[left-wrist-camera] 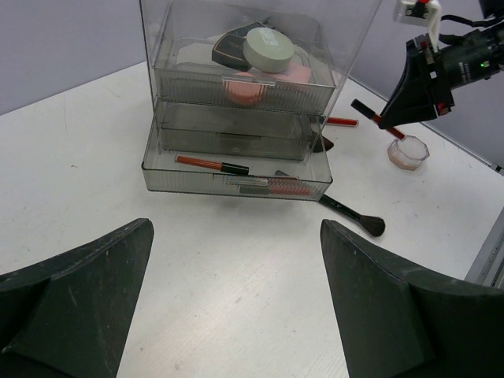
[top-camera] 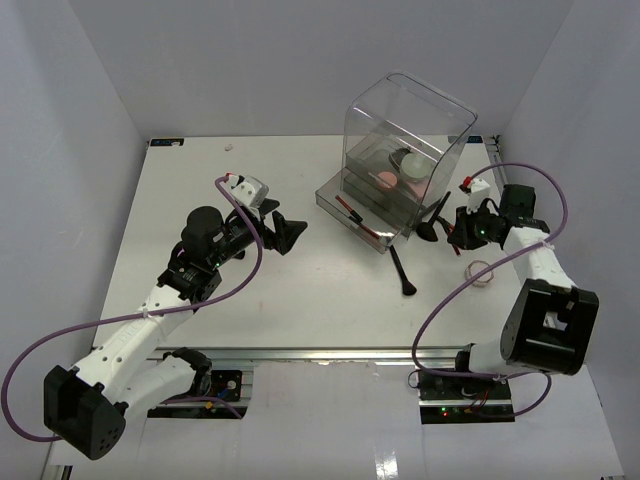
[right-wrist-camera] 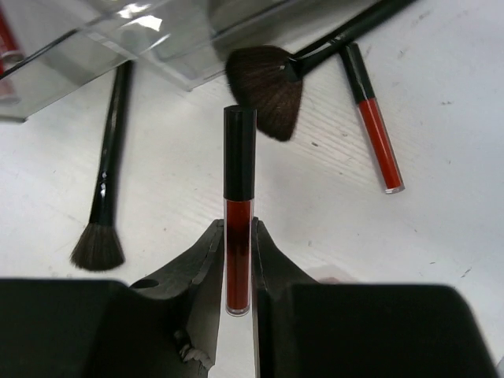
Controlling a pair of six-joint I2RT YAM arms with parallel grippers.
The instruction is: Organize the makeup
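My right gripper (right-wrist-camera: 239, 232) is shut on a slim red tube with a black cap (right-wrist-camera: 239, 189), which points away from the wrist. The right gripper (top-camera: 462, 228) stands just right of the clear drawer box (top-camera: 405, 150). On the table beyond it lie a black fan brush (right-wrist-camera: 264, 90), a second red tube (right-wrist-camera: 376, 134) and a black-handled brush (right-wrist-camera: 106, 181). The box's bottom drawer (left-wrist-camera: 236, 177) is pulled out and holds two more red tubes (left-wrist-camera: 209, 164). A pale green compact (left-wrist-camera: 268, 49) and a pink one (left-wrist-camera: 244, 87) sit higher in the box. My left gripper (left-wrist-camera: 236, 260) is open over bare table.
A small pink faceted pot (left-wrist-camera: 408, 152) sits on the table near the right arm (top-camera: 530, 260). The left gripper (top-camera: 285, 232) hovers left of the box. White walls close in the table on the left, back and right.
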